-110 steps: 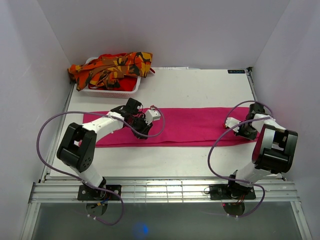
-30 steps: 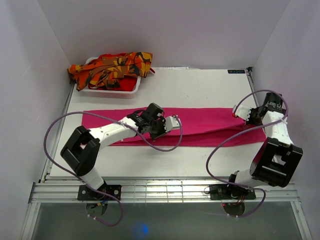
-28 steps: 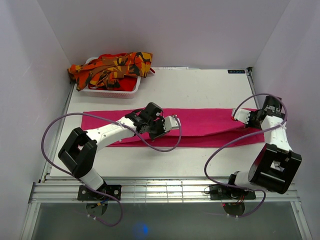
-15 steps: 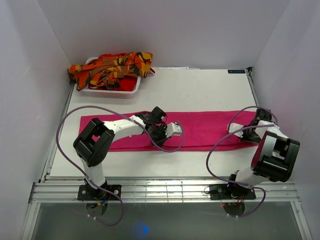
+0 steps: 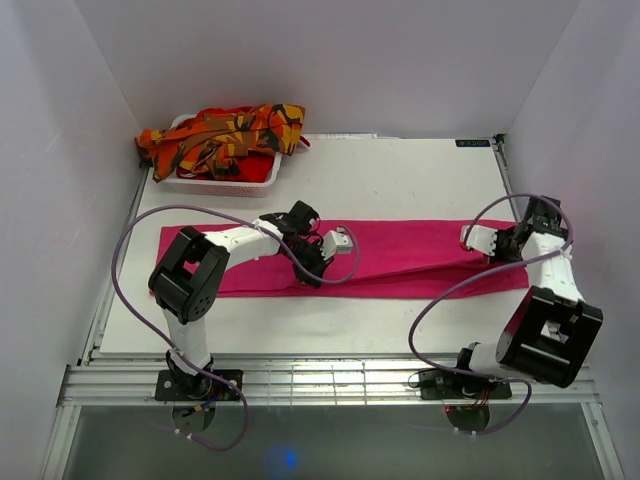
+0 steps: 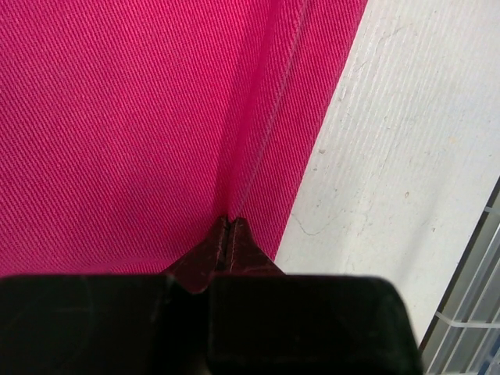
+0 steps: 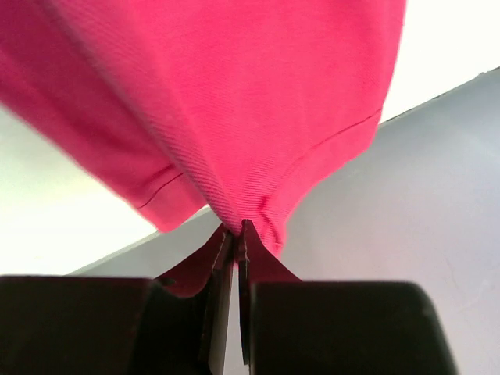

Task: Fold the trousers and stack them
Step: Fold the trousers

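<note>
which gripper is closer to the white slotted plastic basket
Left. The left gripper pinches the plain magenta-pink cloth trousers mid-table, in front of the basket; the right gripper pinches their end by the far right edge.

Trousers point(image 5: 420, 255) spread across table point(image 5: 400, 180) middle, second pair point(image 5: 220, 130) heaped in basket point(image 5: 215, 182), far left.

The left arm point(image 5: 240, 238) reached rightward from a raised elbow, with the forearm low and the wrist tipped down. The left gripper point(image 6: 229, 222) had its jaws pressed together on a crease of the trousers point(image 5: 420, 255). The right arm point(image 5: 552, 268) stood folded upright, its wrist bent leftward. The right gripper point(image 7: 237, 230) was clamped tight on the trousers' end, which it held lifted.
</note>
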Robot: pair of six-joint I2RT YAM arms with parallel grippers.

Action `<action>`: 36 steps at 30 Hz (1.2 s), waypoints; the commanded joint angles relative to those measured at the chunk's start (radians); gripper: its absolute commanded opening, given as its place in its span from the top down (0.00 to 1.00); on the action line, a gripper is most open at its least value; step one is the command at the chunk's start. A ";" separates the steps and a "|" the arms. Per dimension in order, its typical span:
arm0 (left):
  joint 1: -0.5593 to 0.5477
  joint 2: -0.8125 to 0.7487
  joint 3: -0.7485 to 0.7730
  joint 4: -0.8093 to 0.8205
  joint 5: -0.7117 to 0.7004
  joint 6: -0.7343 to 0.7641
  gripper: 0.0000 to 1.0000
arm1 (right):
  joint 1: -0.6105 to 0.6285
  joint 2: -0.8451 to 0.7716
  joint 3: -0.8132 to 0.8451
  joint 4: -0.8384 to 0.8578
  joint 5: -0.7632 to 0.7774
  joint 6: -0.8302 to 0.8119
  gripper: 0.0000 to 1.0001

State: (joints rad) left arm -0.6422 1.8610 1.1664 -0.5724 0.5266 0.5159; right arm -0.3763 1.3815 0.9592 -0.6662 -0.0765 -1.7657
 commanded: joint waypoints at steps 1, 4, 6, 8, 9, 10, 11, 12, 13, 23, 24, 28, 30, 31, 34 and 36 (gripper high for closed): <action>0.016 0.029 -0.037 -0.078 -0.069 0.013 1.00 | -0.019 -0.081 -0.135 0.003 0.050 -0.124 0.92; 0.016 0.029 -0.042 -0.073 -0.073 0.010 1.00 | -0.024 -0.049 -0.263 0.118 0.122 -0.147 0.92; 0.016 0.033 -0.045 -0.075 -0.076 0.012 1.00 | -0.023 -0.007 -0.293 0.158 0.150 -0.137 0.92; 0.018 0.038 -0.047 -0.075 -0.091 0.013 1.00 | -0.023 0.056 -0.304 0.224 0.168 -0.118 0.92; 0.019 0.041 -0.048 -0.075 -0.094 0.012 1.00 | -0.023 0.077 -0.304 0.238 0.176 -0.107 0.92; 0.022 0.043 -0.047 -0.075 -0.094 0.012 1.00 | -0.023 0.117 -0.304 0.253 0.181 -0.097 0.92; 0.024 0.040 -0.044 -0.072 -0.094 0.013 1.00 | -0.018 0.134 -0.301 0.287 0.188 -0.074 0.92; 0.026 0.030 -0.040 -0.070 -0.093 0.010 1.00 | -0.016 0.151 -0.298 0.298 0.193 -0.066 0.92; 0.026 0.000 -0.034 -0.070 -0.088 0.009 1.00 | -0.016 0.175 -0.287 0.303 0.196 -0.057 0.92; 0.024 -0.238 0.033 -0.221 0.076 0.081 1.00 | -0.012 0.191 -0.255 0.275 0.181 0.008 0.92; 0.024 -0.243 0.024 -0.231 0.085 0.097 1.00 | -0.010 0.191 -0.251 0.271 0.179 0.014 0.92; 0.024 -0.203 -0.045 -0.202 0.087 0.090 1.00 | -0.006 0.200 -0.221 0.232 0.167 0.049 0.92; 0.015 -0.177 -0.073 -0.173 0.093 0.069 1.00 | -0.001 0.200 -0.215 0.218 0.165 0.060 0.92; 0.004 -0.149 -0.079 -0.141 0.090 0.043 1.00 | 0.000 0.195 -0.214 0.217 0.164 0.061 0.92; -0.014 -0.090 -0.085 -0.090 0.092 0.003 1.00 | 0.004 0.188 -0.209 0.211 0.165 0.063 0.92; -0.020 -0.050 -0.080 -0.084 0.082 -0.004 1.00 | 0.004 0.186 -0.206 0.203 0.162 0.068 0.92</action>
State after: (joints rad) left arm -0.6632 1.7870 1.1034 -0.5964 0.6369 0.5484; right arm -0.3634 1.5280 0.7578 -0.4168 0.0902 -1.7329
